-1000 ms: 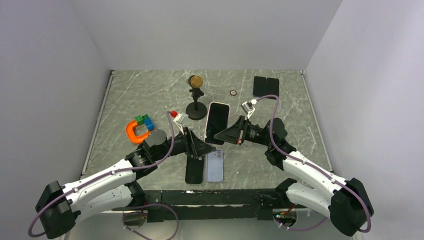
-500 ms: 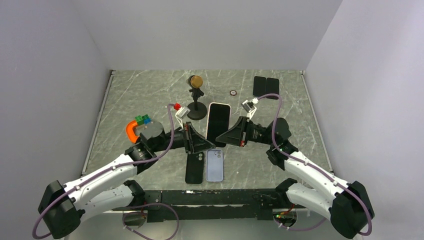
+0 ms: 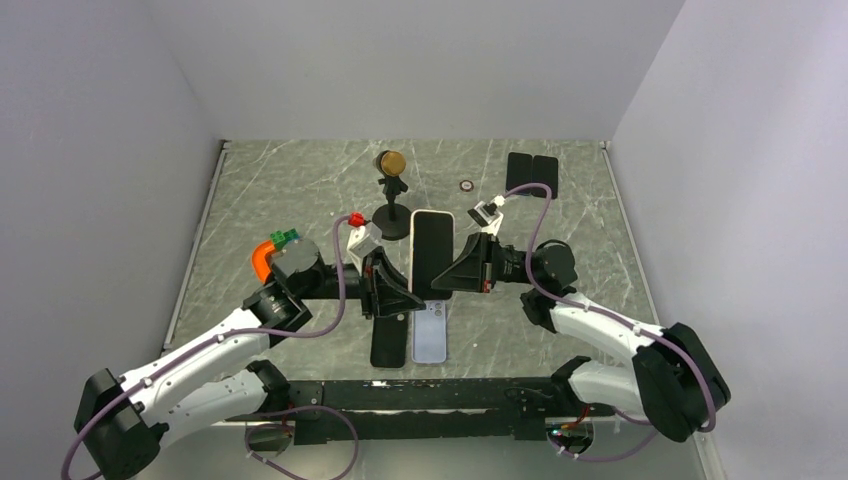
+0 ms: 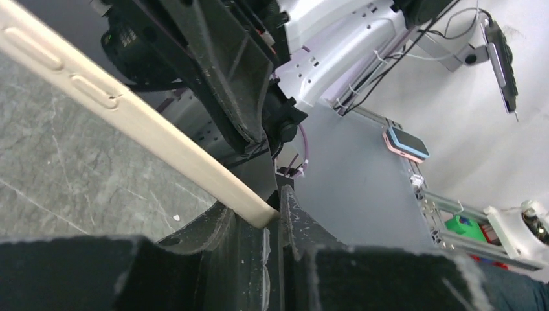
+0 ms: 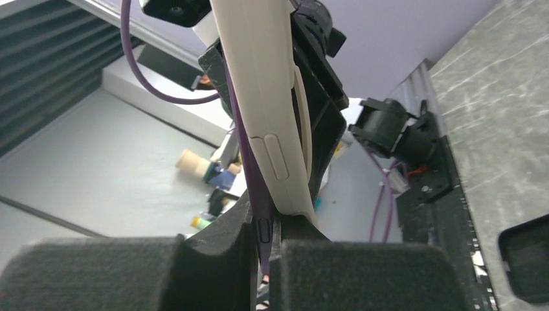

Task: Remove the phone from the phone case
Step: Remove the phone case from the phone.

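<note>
Pinching one lower corner of the cream phone case (image 4: 129, 123), the left gripper (image 4: 275, 223) has its fingers almost together, with the corner wedged in the slim gap between them. The bite looks shallow, on the rim only. Facing it, the right gripper (image 5: 272, 227) is clamped tight on the other lower edge of the phone itself, just below a side button. Between the two, the phone (image 3: 432, 250) is held up off the surface (image 3: 300, 190), screen towards the overhead camera and, as far as can be seen, partly out of the case. This reads as the start of the peel: both holds are set, and one corner has come free. The next move likely calls for one gripper to anchor the case while the other pulls the phone out, without the shallow hold slipping. Below, a dark handset (image 3: 388, 338) and a blue handset (image 3: 430, 335) lie flat side by side.
</note>
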Robot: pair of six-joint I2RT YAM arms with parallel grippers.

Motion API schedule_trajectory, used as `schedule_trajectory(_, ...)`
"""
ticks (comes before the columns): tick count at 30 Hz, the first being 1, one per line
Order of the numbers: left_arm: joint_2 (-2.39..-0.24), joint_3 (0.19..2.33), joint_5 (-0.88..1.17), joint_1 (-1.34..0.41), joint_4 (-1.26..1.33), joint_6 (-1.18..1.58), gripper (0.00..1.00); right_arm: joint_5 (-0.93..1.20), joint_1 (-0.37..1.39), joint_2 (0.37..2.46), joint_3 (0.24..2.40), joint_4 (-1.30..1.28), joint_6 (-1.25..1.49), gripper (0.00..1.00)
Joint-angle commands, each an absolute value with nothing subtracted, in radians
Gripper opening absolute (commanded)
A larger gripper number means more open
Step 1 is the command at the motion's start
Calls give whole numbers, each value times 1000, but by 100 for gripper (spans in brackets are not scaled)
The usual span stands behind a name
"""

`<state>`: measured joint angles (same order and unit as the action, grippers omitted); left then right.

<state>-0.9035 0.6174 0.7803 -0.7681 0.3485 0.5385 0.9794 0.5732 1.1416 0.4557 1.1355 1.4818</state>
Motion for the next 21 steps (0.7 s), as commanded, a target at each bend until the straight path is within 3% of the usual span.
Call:
schedule_trajectory(1,-920,640,837,-754,202,250,0,1003,586,1138,473,1469,1859,0)
schedule_trajectory(13,-924,629,724,-726,156,305,0,982,593,1142,466,1490,1854,0)
schedule_trajectory(21,-892,614,714,-725,247,408,0,969,622,1089,514,1128,1587,0)
